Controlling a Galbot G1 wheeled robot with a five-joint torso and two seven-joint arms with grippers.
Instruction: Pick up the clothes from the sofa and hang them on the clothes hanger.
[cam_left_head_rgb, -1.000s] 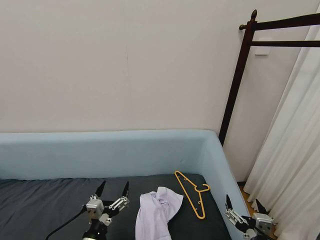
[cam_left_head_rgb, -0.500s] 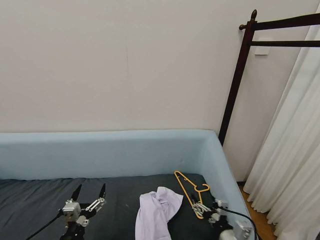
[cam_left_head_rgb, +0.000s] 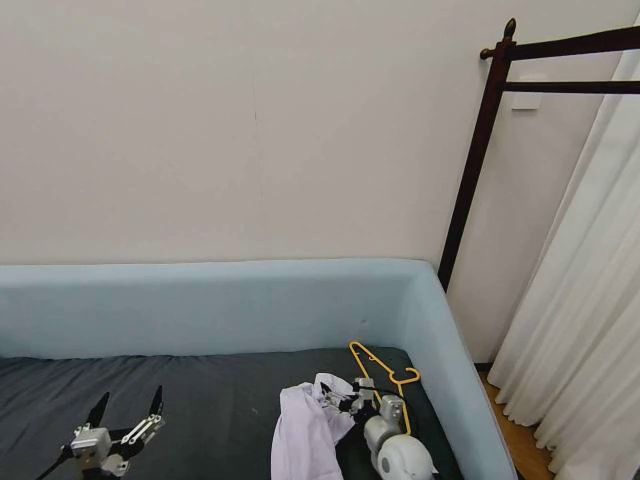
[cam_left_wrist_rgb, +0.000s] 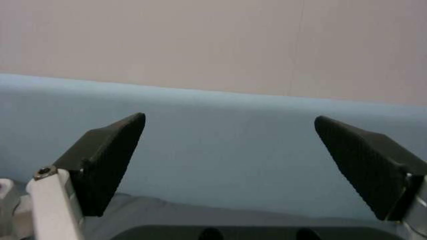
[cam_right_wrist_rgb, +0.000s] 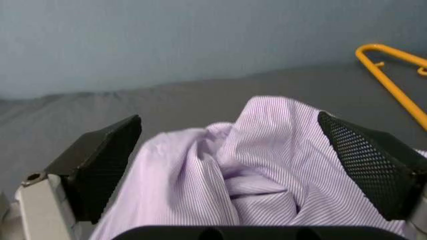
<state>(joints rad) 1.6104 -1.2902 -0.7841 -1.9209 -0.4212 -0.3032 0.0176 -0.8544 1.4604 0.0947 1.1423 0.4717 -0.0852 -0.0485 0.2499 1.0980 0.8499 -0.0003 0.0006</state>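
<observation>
A crumpled lilac striped shirt (cam_left_head_rgb: 303, 432) (cam_right_wrist_rgb: 248, 170) lies on the sofa's dark grey seat (cam_left_head_rgb: 210, 388). Beside it on the right rests an orange hanger (cam_left_head_rgb: 364, 357) (cam_right_wrist_rgb: 389, 79), its lower part hidden behind my right arm. My right gripper (cam_left_head_rgb: 340, 392) (cam_right_wrist_rgb: 230, 120) hovers open at the shirt's right edge, its fingers pointing at the cloth with nothing between them. My left gripper (cam_left_head_rgb: 128, 402) (cam_left_wrist_rgb: 228, 119) stands open over the seat well to the left, facing the light blue sofa back (cam_left_wrist_rgb: 220, 150).
A dark wooden clothes rack (cam_left_head_rgb: 478, 150) stands behind the sofa's right arm (cam_left_head_rgb: 445, 350), its rail high at the right. White curtains (cam_left_head_rgb: 585, 300) hang at the far right. The sofa back (cam_left_head_rgb: 200, 305) runs along a plain wall.
My right gripper has swung left from beyond the sofa's arm to over the seat, beside the shirt. My left gripper has drawn left and lower. Shirt and hanger lie unmoved.
</observation>
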